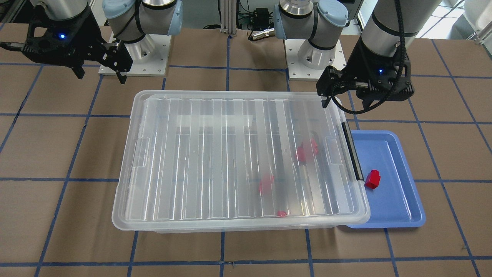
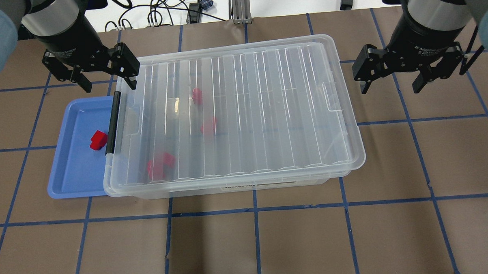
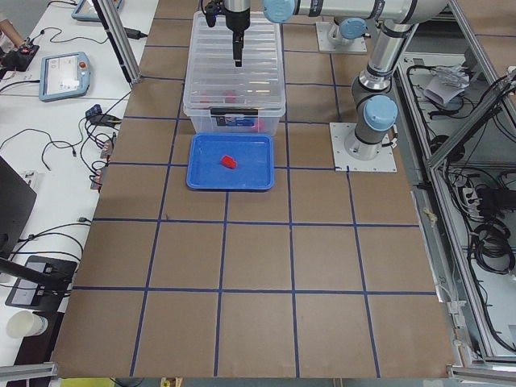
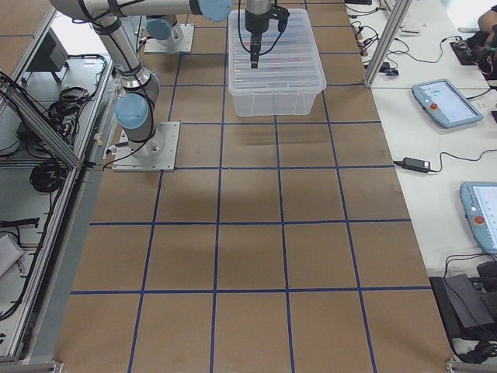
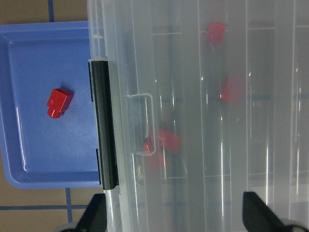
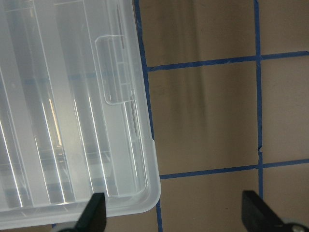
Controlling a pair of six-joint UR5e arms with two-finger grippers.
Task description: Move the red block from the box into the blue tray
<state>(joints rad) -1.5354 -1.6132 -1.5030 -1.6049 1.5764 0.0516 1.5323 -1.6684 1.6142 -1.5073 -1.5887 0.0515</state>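
Red block (image 2: 98, 140) lies in blue tray (image 2: 73, 175), just beside closed box (image 2: 243, 112); other red blocks (image 2: 160, 165) show inside box; left hand (image 2: 109, 84) and right hand (image 2: 391, 87) hover wide open, empty, at box ends; placement looks complete; next move likely just withdrawing both hands.

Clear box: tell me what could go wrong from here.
1. The ribbed lid covers the box, so the open left gripper would strike it reaching for the blocks inside.
2. The blue tray sits against the black latch end; shifting the box may jolt the red block there.
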